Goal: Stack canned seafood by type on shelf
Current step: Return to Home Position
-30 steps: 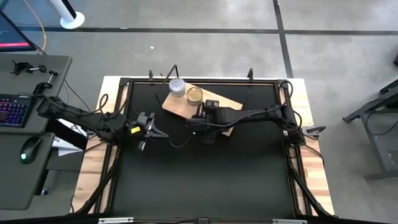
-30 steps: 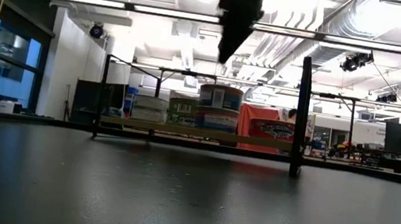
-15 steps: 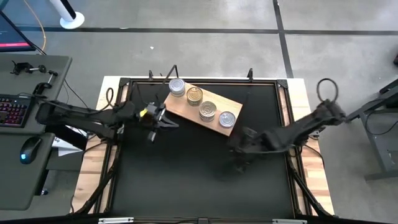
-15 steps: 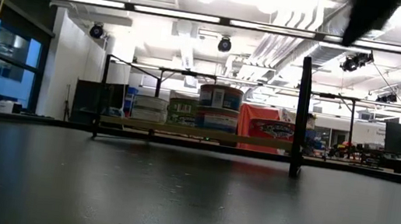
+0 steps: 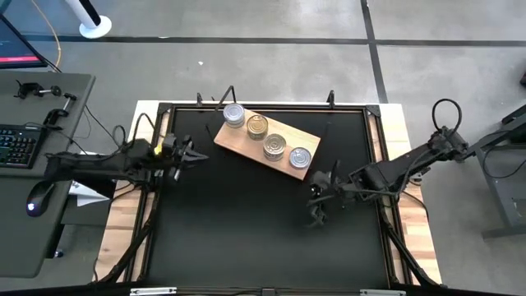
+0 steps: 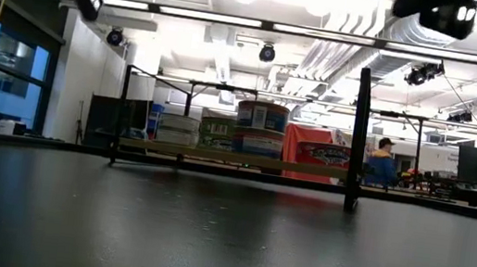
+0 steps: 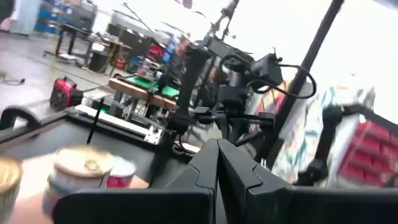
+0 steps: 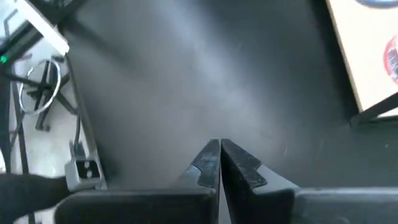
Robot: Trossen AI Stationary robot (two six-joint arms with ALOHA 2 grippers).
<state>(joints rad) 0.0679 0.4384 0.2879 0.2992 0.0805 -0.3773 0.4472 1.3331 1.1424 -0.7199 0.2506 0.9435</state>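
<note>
The shelf [image 5: 267, 141], a light wooden board raised on a black metal frame, stands slanted on the black table toward its far edge. Several cans of seafood stand on it on their bases: silver tops at the two ends [image 5: 234, 114] [image 5: 300, 156], gold tops between them [image 5: 257, 126] [image 5: 274, 146]. The low view shows one stack two cans high [image 6: 260, 129]. My left gripper [image 5: 191, 154] is shut, hovering left of the shelf near the table's left edge. My right gripper [image 5: 316, 212] is shut, above the bare table near and right of the shelf. Neither holds anything.
A black metal frame [image 5: 246, 105] runs around the table, with upright posts [image 6: 358, 136] at the far side. A desk with keyboard and mouse [image 5: 25, 148] stands left of the table. A person [image 6: 382, 163] sits in the room far behind.
My right gripper has drawn back from over the shelf toward the table's right and near side, uncovering the two cans at the shelf's right end, and its wrist has rolled. My left gripper has swung toward the far side, then back toward the table's left edge.
</note>
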